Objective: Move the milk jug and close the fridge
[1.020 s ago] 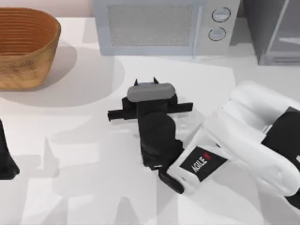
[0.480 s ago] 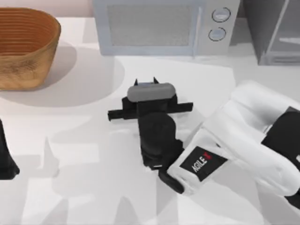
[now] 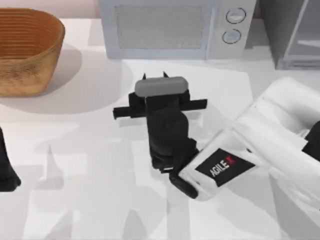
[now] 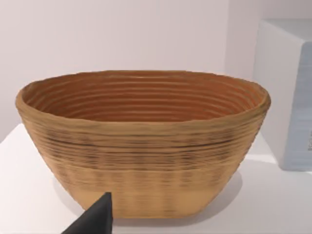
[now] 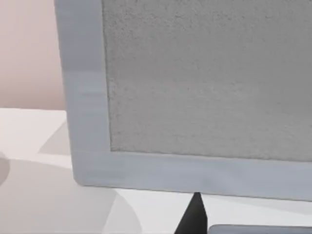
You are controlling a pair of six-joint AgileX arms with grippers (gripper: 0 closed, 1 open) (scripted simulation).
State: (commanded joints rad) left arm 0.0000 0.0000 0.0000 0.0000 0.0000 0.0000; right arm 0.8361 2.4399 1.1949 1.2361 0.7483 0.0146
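Observation:
My right gripper [image 3: 155,76] hangs over the middle of the table and points at the microwave. Its two dark fingertips [image 3: 145,76] stand a little apart with nothing showing between them. One of them also rises as a dark tip [image 5: 195,214] in the right wrist view. The fridge [image 3: 292,32], a dark grey cabinet with a pale glassy door panel, stands at the far right corner. The milk jug is hidden or out of view. My left gripper [image 3: 6,170] is parked at the left edge of the table.
A light grey microwave [image 3: 175,27] with two round knobs stands at the back, just beyond my right gripper, and its door [image 5: 204,78] is close in the right wrist view. A woven basket [image 3: 27,50] [image 4: 141,141] sits at the back left.
My right gripper has edged slightly toward the microwave, and the white forearm behind it has shifted to the right. The left arm has not moved.

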